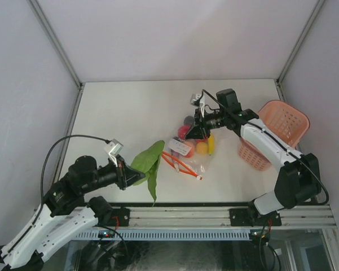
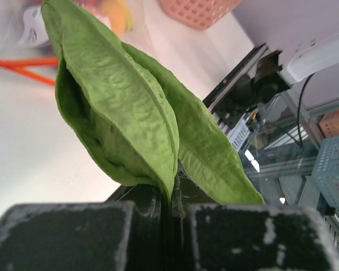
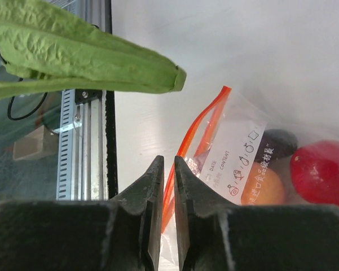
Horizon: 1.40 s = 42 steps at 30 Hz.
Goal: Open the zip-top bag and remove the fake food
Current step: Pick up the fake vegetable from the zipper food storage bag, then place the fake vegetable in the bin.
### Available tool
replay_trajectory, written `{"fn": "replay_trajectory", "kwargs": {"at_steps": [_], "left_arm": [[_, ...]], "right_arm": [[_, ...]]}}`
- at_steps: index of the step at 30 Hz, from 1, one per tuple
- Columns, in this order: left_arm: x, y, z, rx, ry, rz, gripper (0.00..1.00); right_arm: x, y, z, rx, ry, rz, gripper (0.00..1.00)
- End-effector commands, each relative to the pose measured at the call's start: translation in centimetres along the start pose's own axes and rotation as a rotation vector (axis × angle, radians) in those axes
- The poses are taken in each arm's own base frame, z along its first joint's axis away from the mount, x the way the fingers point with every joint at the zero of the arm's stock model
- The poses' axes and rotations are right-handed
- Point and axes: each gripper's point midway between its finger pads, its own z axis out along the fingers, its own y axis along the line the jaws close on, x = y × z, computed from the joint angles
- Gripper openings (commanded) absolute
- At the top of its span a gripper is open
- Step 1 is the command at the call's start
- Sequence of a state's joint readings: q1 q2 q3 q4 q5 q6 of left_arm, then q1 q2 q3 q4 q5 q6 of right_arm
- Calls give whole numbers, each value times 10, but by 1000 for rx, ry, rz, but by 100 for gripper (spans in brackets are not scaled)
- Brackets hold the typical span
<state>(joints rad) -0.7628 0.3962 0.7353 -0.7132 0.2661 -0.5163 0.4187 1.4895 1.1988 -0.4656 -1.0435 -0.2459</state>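
The zip-top bag [image 1: 187,157] lies mid-table, its red-orange zipper strip [image 1: 177,164] toward the near edge. Inside it are a yellow banana [image 1: 211,145], an orange fruit [image 1: 201,148] and a red fruit [image 1: 183,131]. A dark ball [image 1: 189,120] sits at its far end. My left gripper [image 1: 126,172] is shut on the stem of the green leafy vegetable [image 1: 149,161], held outside the bag. My right gripper [image 1: 198,130] hovers at the bag's far end. Its jaws [image 3: 168,161] stand a narrow slit apart, with the strip [image 3: 206,121] showing in the slit. Contact with the bag is unclear.
A pink lattice basket [image 1: 273,132] stands at the right, beside my right arm. An aluminium rail [image 1: 186,214] runs along the table's near edge. White walls close in the table on three sides.
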Motion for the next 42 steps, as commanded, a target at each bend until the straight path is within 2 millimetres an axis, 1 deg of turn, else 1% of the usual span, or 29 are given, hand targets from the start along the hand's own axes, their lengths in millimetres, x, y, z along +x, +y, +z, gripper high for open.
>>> {"fn": "replay_trajectory", "kwargs": {"at_steps": [1, 4, 6, 8, 11, 14, 15, 18, 21, 25, 27, 32, 36, 39, 42], "left_arm": [[-47, -33, 0, 142, -190, 21, 0], [-58, -38, 10, 180, -240, 12, 0], [-61, -41, 17, 208, -248, 4, 0], [-63, -47, 23, 247, -241, 1, 0], [-66, -56, 28, 304, -217, 0, 0], [-67, -68, 33, 379, -177, -5, 0], [-67, -72, 34, 409, -161, -20, 0], [-69, -82, 39, 481, -120, -47, 0], [-68, -89, 44, 531, -72, -65, 0], [-69, -96, 51, 589, -24, -78, 0], [-68, -96, 57, 595, 1, -89, 0], [-75, -104, 61, 650, 6, -95, 0], [-78, -107, 62, 669, 11, -92, 0], [-78, -107, 64, 674, 20, -90, 0], [-78, -108, 64, 680, 21, -86, 0]], "right_arm": [[-26, 23, -14, -41, -57, -168, 12], [-32, 32, -23, -23, -67, -283, 14], [-35, 39, -30, -9, -80, -385, 19], [-33, 44, -34, -4, -91, -497, 25], [-27, 53, -38, -2, -109, -699, 38], [-19, 55, -39, 18, -115, -888, 50], [-16, 54, -39, 21, -112, -957, 53], [-7, 58, -39, 9, -114, -1071, 57], [-8, 61, -38, 5, -127, -1095, 57], [-16, 58, -38, 41, -144, -1055, 58], [-17, 59, -37, 40, -147, -1043, 63], [-8, 71, -30, -34, -152, -1032, 72], [1, 79, -21, -104, -151, -1007, 82], [5, 84, -17, -142, -154, -980, 83], [3, 88, -16, -156, -165, -928, 85]]}}
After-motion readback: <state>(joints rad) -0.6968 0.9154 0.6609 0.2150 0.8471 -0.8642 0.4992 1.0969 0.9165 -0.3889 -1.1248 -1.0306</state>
